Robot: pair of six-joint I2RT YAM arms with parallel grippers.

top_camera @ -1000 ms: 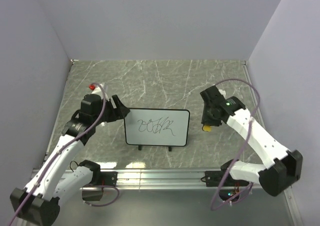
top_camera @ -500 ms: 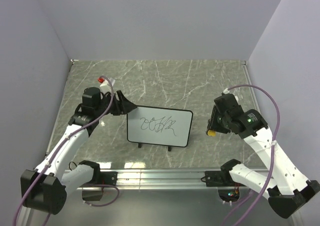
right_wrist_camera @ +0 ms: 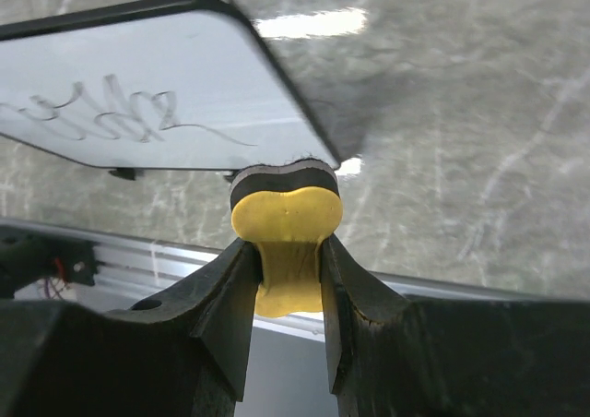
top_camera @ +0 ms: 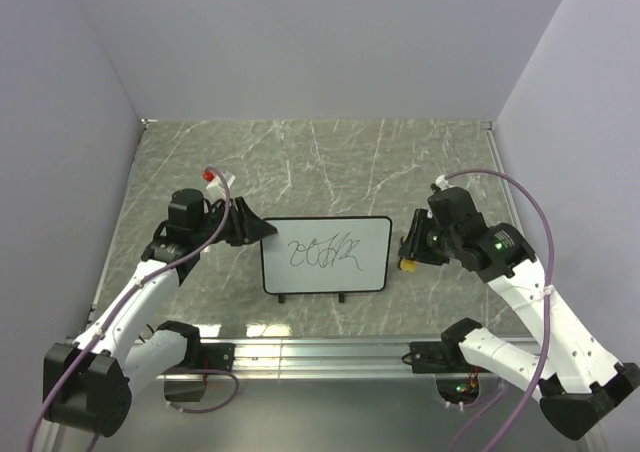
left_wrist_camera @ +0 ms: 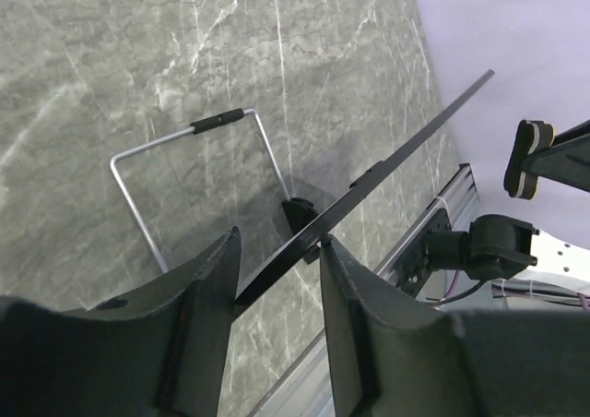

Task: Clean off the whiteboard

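The whiteboard stands upright on small black feet at mid-table and bears a black scribble. In the left wrist view the whiteboard shows edge-on as a thin dark line. My left gripper straddles its left edge; the jaws of this gripper are open, with the edge slanting between them and touching the right fingertip. My right gripper hovers just off the board's right edge, shut on the yellow eraser. In the right wrist view the eraser sits in that gripper, almost touching the whiteboard at its lower right corner.
A bent wire stand props the board from behind. The aluminium rail runs along the near table edge, just in front of the board's feet. Grey walls enclose the table on three sides.
The left jaws have narrowed around the board's left edge, and the board has shifted slightly right. The right gripper with the eraser rose a little and came closer to the board's right edge.
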